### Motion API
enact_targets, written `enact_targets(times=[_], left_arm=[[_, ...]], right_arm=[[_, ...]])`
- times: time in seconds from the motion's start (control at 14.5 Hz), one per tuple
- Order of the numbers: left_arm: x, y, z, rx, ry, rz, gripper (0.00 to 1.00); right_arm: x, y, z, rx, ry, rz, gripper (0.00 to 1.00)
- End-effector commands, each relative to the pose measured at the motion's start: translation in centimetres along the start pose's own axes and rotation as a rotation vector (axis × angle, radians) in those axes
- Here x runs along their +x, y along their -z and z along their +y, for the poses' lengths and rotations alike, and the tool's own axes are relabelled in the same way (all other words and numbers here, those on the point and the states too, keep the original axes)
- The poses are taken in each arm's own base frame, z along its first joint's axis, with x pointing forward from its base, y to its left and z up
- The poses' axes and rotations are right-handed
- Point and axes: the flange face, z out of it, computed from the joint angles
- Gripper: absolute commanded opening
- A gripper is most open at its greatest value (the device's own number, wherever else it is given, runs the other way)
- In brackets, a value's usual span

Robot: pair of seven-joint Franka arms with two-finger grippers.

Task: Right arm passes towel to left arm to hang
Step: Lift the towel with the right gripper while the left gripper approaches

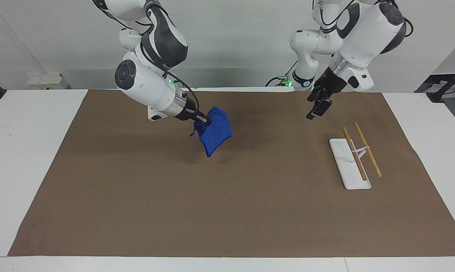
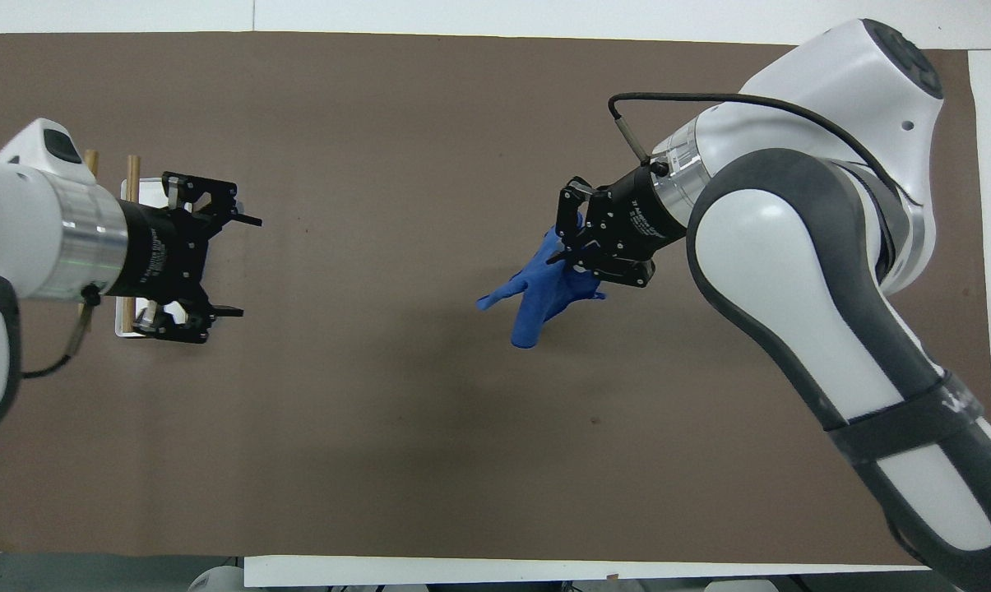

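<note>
Two arms, each with one gripper. One blue towel. One white rack carrying two wooden rods. One brown mat.

The right gripper pinches the blue towel above the mat; the left gripper gapes.

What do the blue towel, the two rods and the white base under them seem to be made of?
Towel: soft matte cloth; it hangs in limp folds. Rods: probably unfinished wood, tan and dull. Base: smooth white and rigid, plastic or coated metal; which of the two cannot be told.
</note>
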Motion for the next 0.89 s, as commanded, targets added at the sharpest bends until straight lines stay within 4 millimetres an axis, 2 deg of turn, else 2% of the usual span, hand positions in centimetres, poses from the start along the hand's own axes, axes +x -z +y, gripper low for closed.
enact_targets(times=[0.0, 0.28, 0.48, 0.69, 0.83], left_arm=[[-1.4, -1.1, -2.3, -0.075, 0.176, -0.033, 1.00], [-5.2, -3.5, -3.6, -0.040, 0.151, -0.047, 1.00], [-5.3, -5.0, -3.0, -0.091, 0.235, -0.061, 0.99], [-4.0, -5.1, -1.4, -0.140, 0.304, -0.101, 0.95], [-4.5, -6.0, -1.3, -0.135, 0.301, -0.100, 0.92]], right_arm=[[-2.4, -0.8, -2.3, 0.107, -0.093, -0.087, 0.00], [-6.3, -3.3, -4.4, 0.183, -0.195, -0.089, 0.00], [-6.7, -3.7, -4.4, 0.176, -0.196, -0.095, 0.00], [-7.1, -4.1, -4.5, 0.171, -0.194, -0.100, 0.00], [-7.1, -4.1, -4.5, 0.171, -0.195, -0.100, 0.00]])
